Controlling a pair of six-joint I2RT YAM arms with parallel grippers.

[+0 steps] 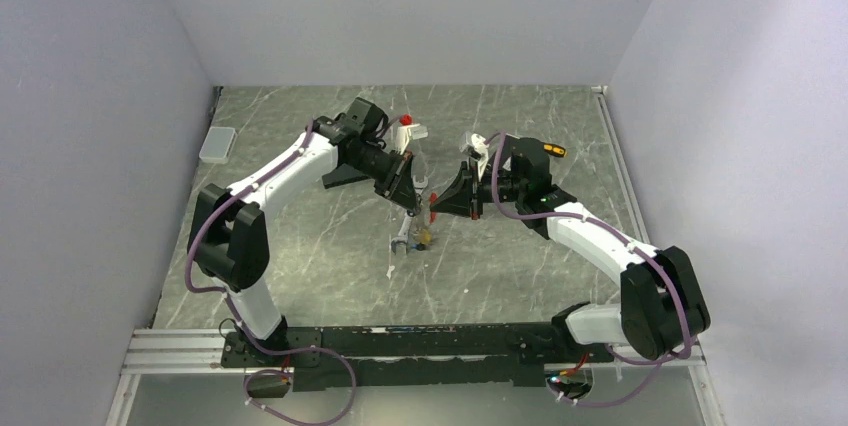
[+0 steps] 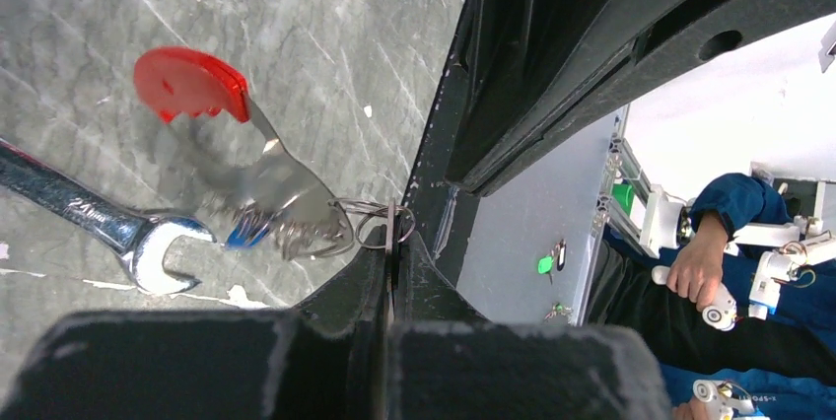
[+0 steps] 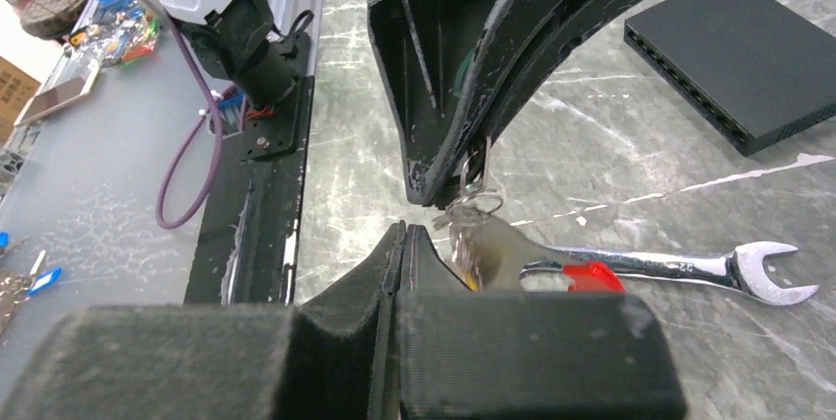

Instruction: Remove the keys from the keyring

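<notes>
Left gripper [image 2: 391, 247] pinching keyring [image 2: 286, 183], digit-stamped wrench [image 2: 99, 218]

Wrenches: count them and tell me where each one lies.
1. The silver open-end wrench lies flat on the marble table, near the keyring held by the left gripper. Another could be hidden under the arms.

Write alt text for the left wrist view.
The left gripper, shut, pinches the thin metal ring of a grey strap-like keyring with a red end, its small keys blurred, over a grey marbled table. A long silver wrench lies beside it.
</notes>
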